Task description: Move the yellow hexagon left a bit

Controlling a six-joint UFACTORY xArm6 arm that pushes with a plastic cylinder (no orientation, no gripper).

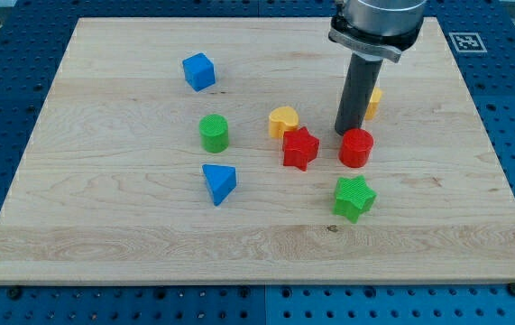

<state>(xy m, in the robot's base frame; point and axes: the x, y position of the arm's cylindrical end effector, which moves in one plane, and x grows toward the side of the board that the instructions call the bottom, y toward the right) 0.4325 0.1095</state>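
The yellow hexagon (373,102) lies in the view's upper right part of the board, mostly hidden behind the dark rod. My tip (345,134) rests on the board just left of and below the hexagon, right above the red cylinder (356,148). A yellow heart (283,121) lies to the tip's left, with a red star (299,148) below it.
A green star (354,198) lies below the red cylinder. A green cylinder (213,133), a blue cube (198,71) and a blue triangular block (219,182) lie on the left half. The wooden board (104,244) sits on a blue perforated table.
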